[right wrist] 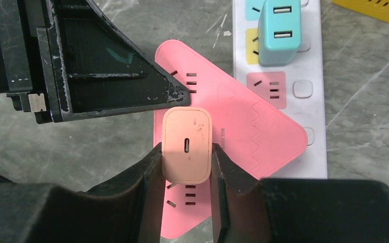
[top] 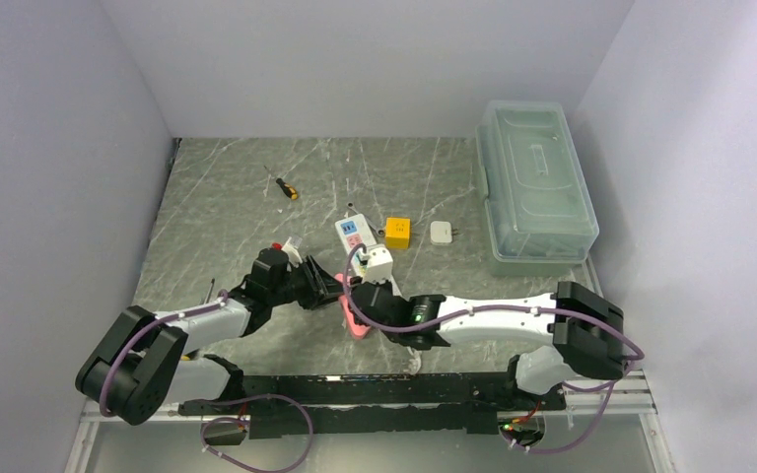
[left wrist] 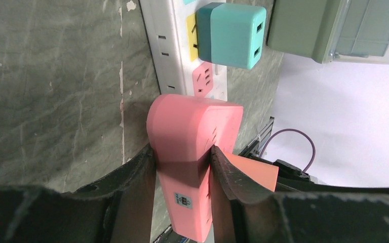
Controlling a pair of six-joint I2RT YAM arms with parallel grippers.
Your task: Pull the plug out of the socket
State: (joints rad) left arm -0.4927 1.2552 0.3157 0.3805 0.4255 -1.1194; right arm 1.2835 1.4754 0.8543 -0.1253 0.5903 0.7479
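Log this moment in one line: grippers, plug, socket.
left gripper: shut on pink socket block | right gripper: shut on peach plug | plug: on block face | white power strip: partly covered by block

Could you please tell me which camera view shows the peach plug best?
The right wrist view: the peach plug sits mid-frame, port facing the camera, gripped by the right pincer. The left wrist view shows only one edge of it; in the top view it cannot be made out.

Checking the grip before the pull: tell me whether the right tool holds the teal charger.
No: the right tool clamps the peach plug; the teal charger sits in the white strip.
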